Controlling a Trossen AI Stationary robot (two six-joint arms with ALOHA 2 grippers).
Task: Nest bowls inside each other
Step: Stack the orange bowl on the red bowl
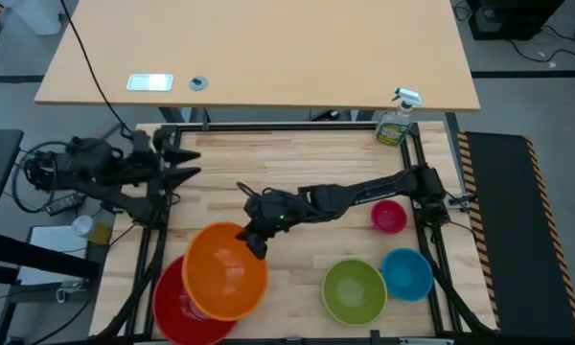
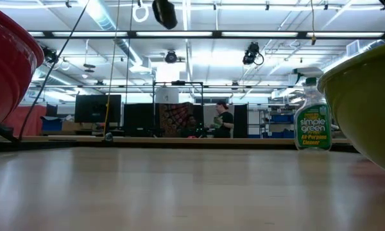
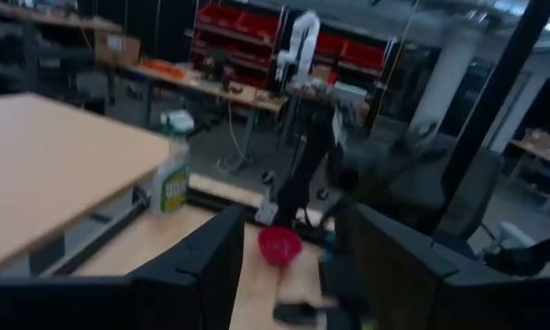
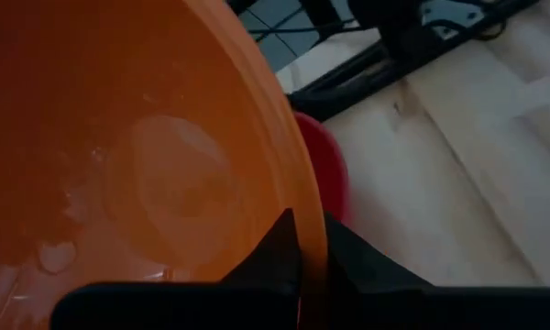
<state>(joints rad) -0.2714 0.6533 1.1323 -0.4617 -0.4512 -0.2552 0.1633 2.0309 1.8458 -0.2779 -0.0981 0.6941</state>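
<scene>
My right gripper (image 1: 259, 244) is shut on the orange bowl (image 1: 225, 270). That bowl overlaps the far right part of the larger red bowl (image 1: 177, 307) at the table's near left. Along the near right stand the green bowl (image 1: 355, 290) and the blue bowl (image 1: 407, 271). The small pink bowl (image 1: 388, 217) stands farther back, and it also shows in the left wrist view (image 3: 280, 244). My left gripper (image 1: 194, 163) is moving, open, at the far left, pointing level across the table. My right gripper pinches the orange bowl's rim (image 4: 309, 220) at its far right side, with one finger inside the bowl (image 4: 277, 246) and one outside. The fingers slant down from the table's right. The bowl is tilted over the red bowl (image 4: 328, 174); whether the two touch I cannot tell.
A green spray bottle (image 1: 396, 120) stands at the table's far right corner. A black frame (image 1: 431, 249) borders the table. Bare wood lies across the middle and far part of the table (image 1: 297, 158). A larger desk (image 1: 268, 48) stands beyond the far edge.
</scene>
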